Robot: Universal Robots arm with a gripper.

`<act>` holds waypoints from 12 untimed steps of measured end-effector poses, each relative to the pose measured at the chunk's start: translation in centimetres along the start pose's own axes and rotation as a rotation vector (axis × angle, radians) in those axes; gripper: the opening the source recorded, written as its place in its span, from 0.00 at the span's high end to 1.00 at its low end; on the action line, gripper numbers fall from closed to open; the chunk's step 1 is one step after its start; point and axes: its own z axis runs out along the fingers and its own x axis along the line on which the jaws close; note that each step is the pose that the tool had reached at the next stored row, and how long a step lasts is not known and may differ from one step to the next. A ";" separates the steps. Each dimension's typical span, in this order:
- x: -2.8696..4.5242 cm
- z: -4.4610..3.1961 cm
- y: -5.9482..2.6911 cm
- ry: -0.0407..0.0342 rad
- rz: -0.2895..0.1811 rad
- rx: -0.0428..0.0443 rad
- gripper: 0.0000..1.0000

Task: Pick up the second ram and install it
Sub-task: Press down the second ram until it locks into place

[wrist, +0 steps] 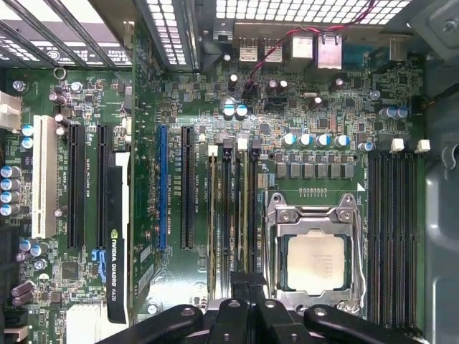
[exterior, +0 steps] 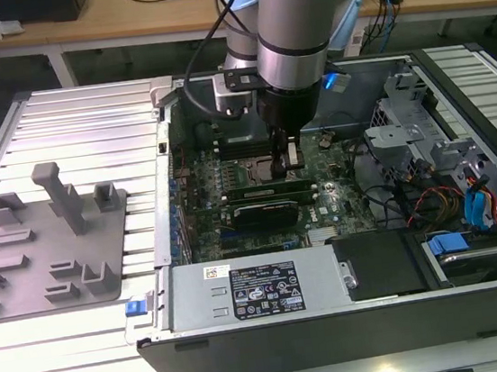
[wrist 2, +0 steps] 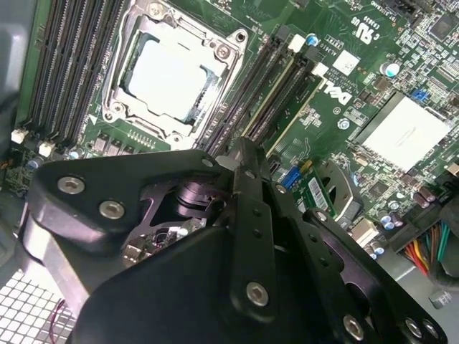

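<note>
Silver-grey casing: the power supply (exterior: pixel 257 289) is being shown along the near wall of the open computer case (exterior: pixel 340 338) in the exterior view.
Holder plate: a grey plastic plate (exterior: pixel 48 251) with upright posts is being carried by the desk (exterior: pixel 78 125), at the exterior view's left.
Graphics card: a black oblong card (exterior: pixel 265 213) is being kept in its slot just beyond the power supply.
Gripper: the gripper (exterior: pixel 287 165) is being held low over the memory slots beside the CPU socket (wrist: pixel 315 261).
Fingers: pressed close together; a pinched object cannot be told.
Second ram: a thin green board (exterior: pixel 262 189) is being seen lying along the slots at the fingertips; whether it is seated cannot be told.
</note>
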 end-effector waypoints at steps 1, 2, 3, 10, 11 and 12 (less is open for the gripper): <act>0.00 0.00 -0.04 0.0000 0.000 0.0000 0.92; 0.00 0.00 -0.07 0.0001 0.000 0.0000 0.92; 0.00 0.00 -0.10 0.0000 0.000 0.0000 0.92; 0.01 -0.02 -0.75 0.0000 0.000 0.0000 0.92; 0.01 -0.03 -1.15 0.0000 0.000 0.0000 0.92; 0.01 -0.03 -1.38 0.0001 0.000 -0.0001 0.92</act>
